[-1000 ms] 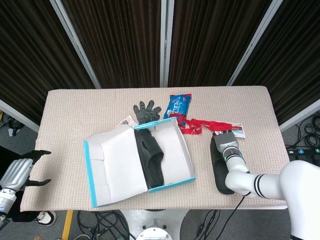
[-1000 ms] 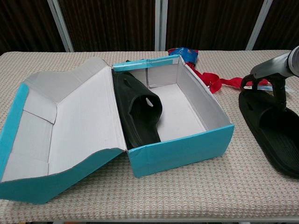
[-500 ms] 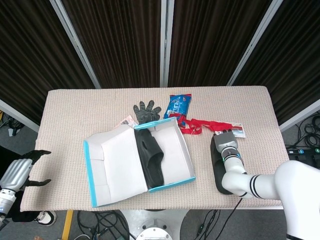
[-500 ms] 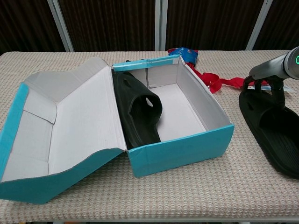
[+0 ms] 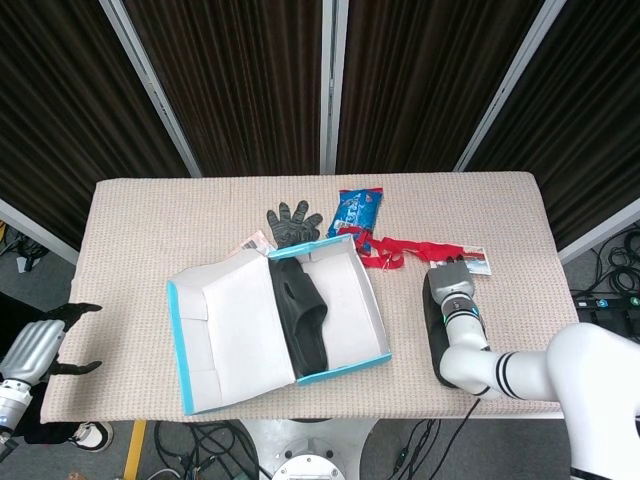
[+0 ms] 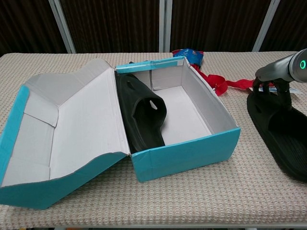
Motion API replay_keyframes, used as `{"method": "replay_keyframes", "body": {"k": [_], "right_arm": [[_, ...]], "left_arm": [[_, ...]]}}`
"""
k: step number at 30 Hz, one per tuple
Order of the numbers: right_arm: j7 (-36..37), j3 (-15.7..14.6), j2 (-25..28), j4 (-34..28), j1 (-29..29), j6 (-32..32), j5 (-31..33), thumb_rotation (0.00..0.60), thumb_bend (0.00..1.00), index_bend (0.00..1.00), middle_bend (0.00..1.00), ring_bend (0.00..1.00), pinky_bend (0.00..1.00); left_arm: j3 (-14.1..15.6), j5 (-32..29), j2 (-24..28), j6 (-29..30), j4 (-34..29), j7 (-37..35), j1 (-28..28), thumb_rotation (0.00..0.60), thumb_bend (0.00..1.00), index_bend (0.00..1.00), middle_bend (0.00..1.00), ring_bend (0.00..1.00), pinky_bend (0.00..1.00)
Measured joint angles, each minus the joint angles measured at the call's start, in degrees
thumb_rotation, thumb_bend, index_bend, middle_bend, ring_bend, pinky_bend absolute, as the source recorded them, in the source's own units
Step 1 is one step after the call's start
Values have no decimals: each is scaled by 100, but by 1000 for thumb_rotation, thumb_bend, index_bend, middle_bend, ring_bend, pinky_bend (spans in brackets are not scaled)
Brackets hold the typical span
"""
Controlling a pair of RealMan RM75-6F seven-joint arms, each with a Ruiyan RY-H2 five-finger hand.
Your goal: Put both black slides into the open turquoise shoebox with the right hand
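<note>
The open turquoise shoebox sits mid-table with its lid folded out to the left. One black slide stands on its side inside, against the box's left wall. The other black slide lies on the table to the right of the box. My right hand reaches down over that slide's far end, its dark fingers wrapped on the strap. My left hand hangs off the table's left edge, fingers apart, holding nothing.
Behind the box lie a black glove, a blue snack packet and a red lanyard with a card. The table's front edge runs close to the loose slide's near end.
My right wrist has rolled, so a green light now shows on it. The hand has settled tighter onto the slide's far end, and the slide has shifted slightly right.
</note>
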Motion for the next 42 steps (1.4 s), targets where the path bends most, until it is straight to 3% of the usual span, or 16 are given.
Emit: {"method": "replay_keyframes", "body": {"k": [10,20,30,42], "right_arm": [[290,268,274,-355,-322,334,-818,600,127,525,537,143,76],[1157,659,1572,-1528,-752,419,-1812,600,129,545,553,163,111],[3108,1445,2077,-1666,-1528,-87,-3452,600,131,548,554,181,145],[6064,2585,1651,-1036,-2356,-651,-5493,600,145,551,556,181,156]], "left_arm": [[16,-12,-3,-65,-13,28,-25,600,84,204,214,149,213],[14,-5,-25,-100,-88,153,-62,600,85,204,214,149,214],[-8,-29,-8,-95,-225,298,-86,600,84,204,214,149,213],[-28,-81,36,-121,-297,311,-104,600,84,204,214,149,213]]}}
